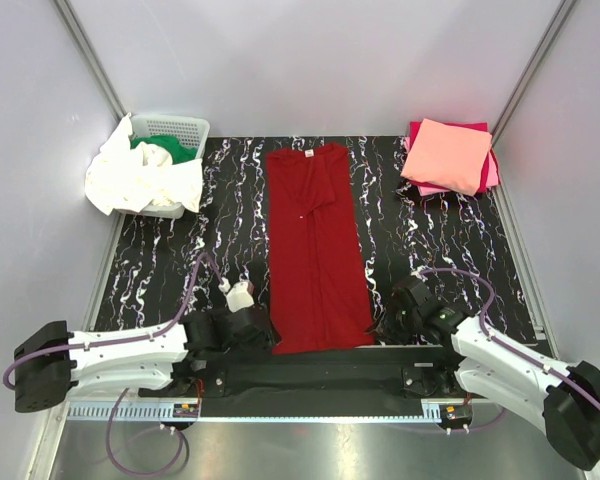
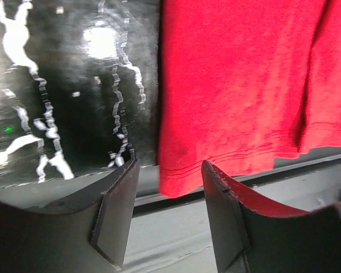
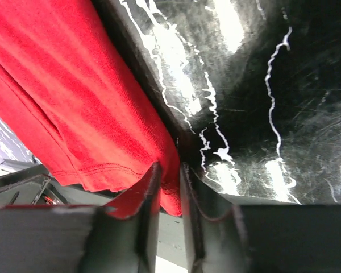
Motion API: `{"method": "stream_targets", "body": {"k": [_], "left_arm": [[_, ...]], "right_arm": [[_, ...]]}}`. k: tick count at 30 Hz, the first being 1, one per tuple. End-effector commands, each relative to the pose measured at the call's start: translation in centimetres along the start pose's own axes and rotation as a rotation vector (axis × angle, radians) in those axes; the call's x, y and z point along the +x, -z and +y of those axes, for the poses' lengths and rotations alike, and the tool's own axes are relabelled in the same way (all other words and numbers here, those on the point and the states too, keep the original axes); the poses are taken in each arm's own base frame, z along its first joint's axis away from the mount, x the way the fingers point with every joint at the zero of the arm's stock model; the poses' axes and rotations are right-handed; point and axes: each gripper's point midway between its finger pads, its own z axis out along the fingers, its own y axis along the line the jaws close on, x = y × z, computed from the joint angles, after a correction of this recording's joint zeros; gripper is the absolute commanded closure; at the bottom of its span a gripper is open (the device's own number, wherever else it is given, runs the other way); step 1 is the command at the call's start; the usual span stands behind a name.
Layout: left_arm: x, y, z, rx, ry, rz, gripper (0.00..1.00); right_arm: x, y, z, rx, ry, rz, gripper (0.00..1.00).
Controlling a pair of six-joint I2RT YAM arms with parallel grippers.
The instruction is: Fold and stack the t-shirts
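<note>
The dark red t-shirt (image 1: 315, 250) lies folded into a long strip down the middle of the table, collar at the far end. My left gripper (image 1: 268, 335) is open at the hem's near left corner; in the left wrist view the corner of the dark red shirt (image 2: 244, 85) hangs between the spread fingertips of the gripper (image 2: 169, 170). My right gripper (image 1: 385, 325) is closing on the hem's near right corner, with red cloth (image 3: 74, 102) between its jaws (image 3: 169, 173). A folded salmon pink shirt (image 1: 447, 153) lies on a magenta shirt (image 1: 420, 130) at the back right.
A white lattice basket (image 1: 185, 127) stands at the back left, with a white shirt (image 1: 130, 180) draped over it and a green shirt (image 1: 175, 150) inside. The black marbled table (image 1: 430, 240) ends in a metal rail along the near edge.
</note>
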Motion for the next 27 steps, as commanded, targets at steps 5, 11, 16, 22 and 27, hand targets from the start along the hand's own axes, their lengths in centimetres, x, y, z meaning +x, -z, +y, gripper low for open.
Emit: {"method": "stream_targets", "body": {"k": [5,11,16,22,27], "left_arm": [[0.9,-1.0,-0.2,0.016,0.025,0.032,0.47],[1.6,-1.3,0.3,-0.008,0.036,0.065,0.51],[2.1,-1.3,1.5,-0.051,0.057,0.083,0.53],[2.3,-1.0,2.2,-0.078,0.071,0.093,0.55],[3.0,-1.0,3.3,-0.105,0.082,0.118,0.55]], "right_arm": [[-0.2,-0.2,-1.3,0.036,0.009,-0.035,0.9],[-0.3,-0.3,-1.1,0.032,0.014,-0.034,0.98],[-0.2,-0.6,-1.1,0.034,0.02,-0.028,1.0],[-0.2,-0.6,-1.1,0.034,0.021,-0.026,1.0],[-0.1,-0.7,-1.2,0.039,0.022,-0.022,1.0]]}}
